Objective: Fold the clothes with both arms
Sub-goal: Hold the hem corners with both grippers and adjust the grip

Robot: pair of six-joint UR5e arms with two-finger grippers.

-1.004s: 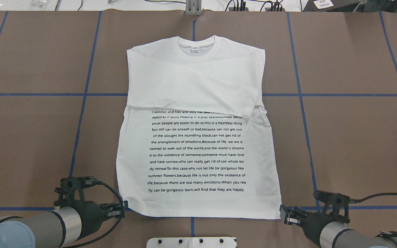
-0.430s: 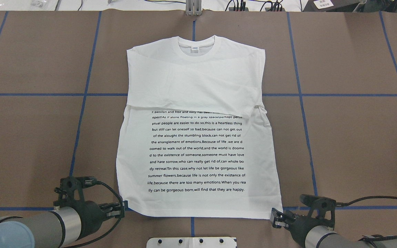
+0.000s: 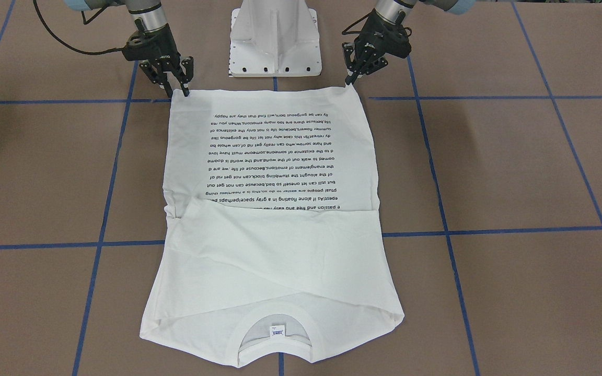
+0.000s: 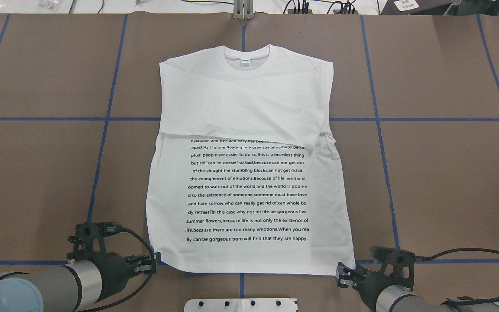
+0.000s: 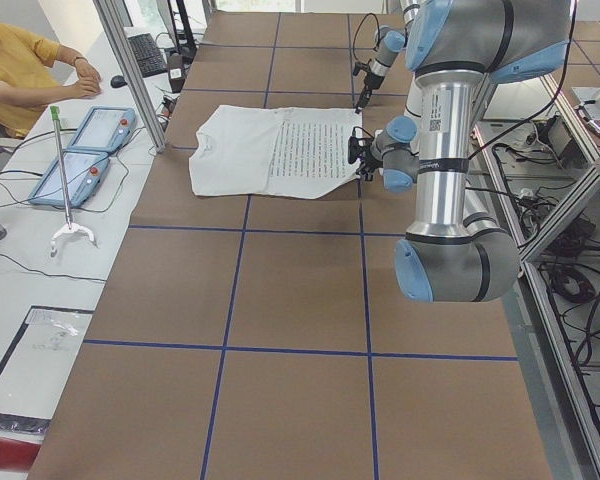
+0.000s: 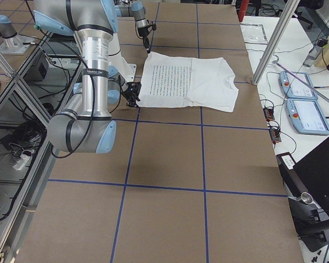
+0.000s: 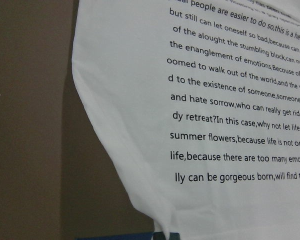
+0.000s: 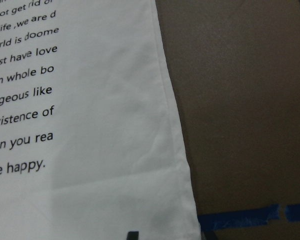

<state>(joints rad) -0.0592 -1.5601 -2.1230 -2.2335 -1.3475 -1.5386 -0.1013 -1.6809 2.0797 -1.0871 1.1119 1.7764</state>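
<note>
The white T-shirt (image 4: 249,108) lies flat on the brown table, collar (image 4: 246,56) at the far side, and its black text block (image 4: 247,190) faces me. Both sleeves are folded across the chest. My left gripper (image 4: 150,264) is raised a little at the near left hem corner, jaws closed, with the corner at its tips. My right gripper (image 4: 341,277) is at the near right hem corner, jaws apart. In the front view the left gripper (image 3: 349,78) and right gripper (image 3: 180,83) flank the hem. The wrist views show the shirt's side edges (image 7: 110,150) (image 8: 175,125).
Blue tape lines (image 4: 102,143) grid the table. The white pedestal base (image 3: 275,36) stands between the arms, just behind the hem. Cables and a bracket (image 4: 243,11) line the far edge. An operator (image 5: 20,70) and teach pendants (image 5: 80,150) are beyond the table's far side.
My right gripper has moved left and slightly nearer, in to the near right hem corner. The left gripper and the shirt have not moved.
</note>
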